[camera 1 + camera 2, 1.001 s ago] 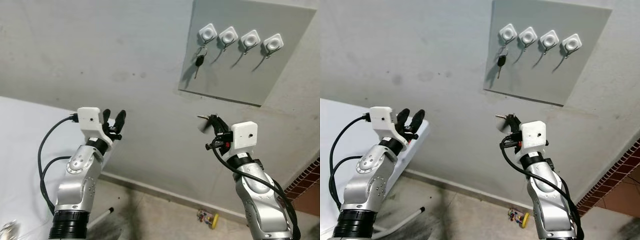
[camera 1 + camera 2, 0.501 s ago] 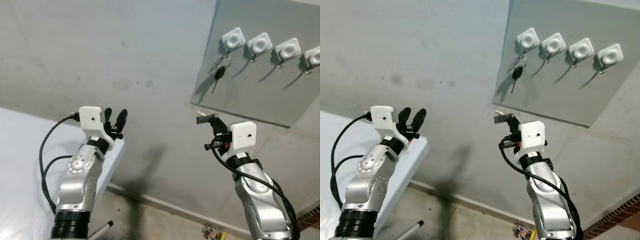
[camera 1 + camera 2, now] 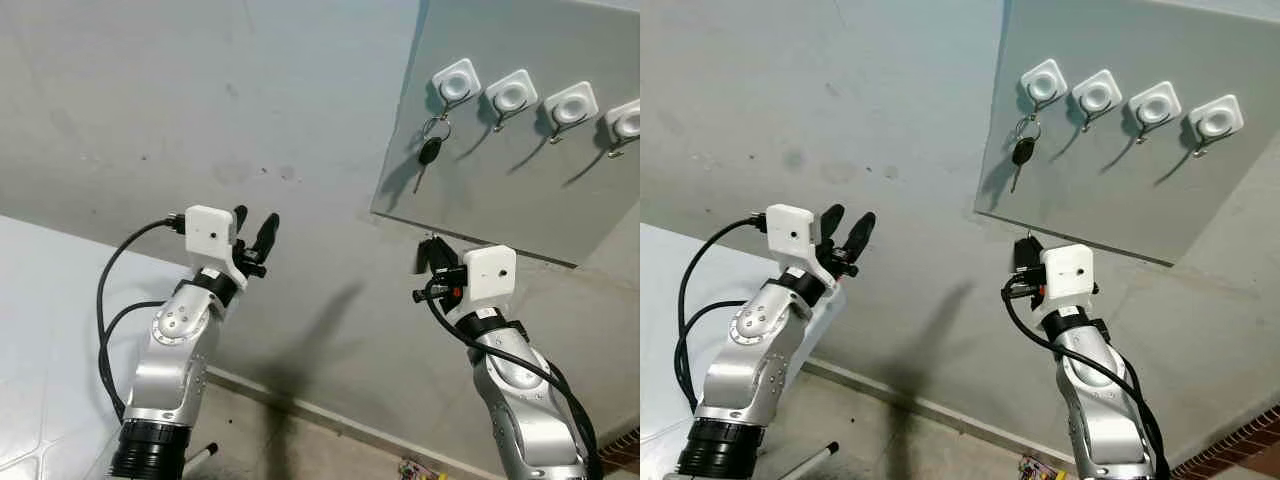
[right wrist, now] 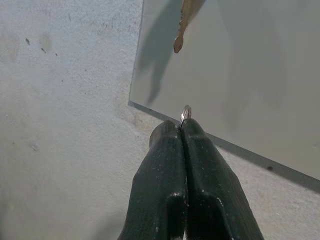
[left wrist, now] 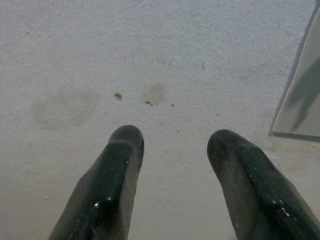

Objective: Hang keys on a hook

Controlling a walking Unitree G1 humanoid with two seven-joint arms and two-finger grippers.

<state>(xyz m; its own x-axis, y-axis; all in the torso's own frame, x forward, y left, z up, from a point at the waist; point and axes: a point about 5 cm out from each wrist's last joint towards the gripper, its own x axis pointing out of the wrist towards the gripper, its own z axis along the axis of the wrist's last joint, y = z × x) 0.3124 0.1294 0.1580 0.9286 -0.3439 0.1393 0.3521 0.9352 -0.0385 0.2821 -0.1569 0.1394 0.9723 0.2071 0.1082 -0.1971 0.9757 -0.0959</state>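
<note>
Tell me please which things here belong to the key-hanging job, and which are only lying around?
Belong to the job:
- right gripper, shut on a key ring
- grey board with four white hooks
- black key already hanging on the leftmost hook

Only lying around:
- left gripper, open, pointing at bare wall
- small colourful object on the floor

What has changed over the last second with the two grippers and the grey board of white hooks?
The right gripper has moved to just below the grey board, fingers pinched on a small metal key ring. The left gripper moved level, open as before. The black key hangs as before on the leftmost white hook.
</note>
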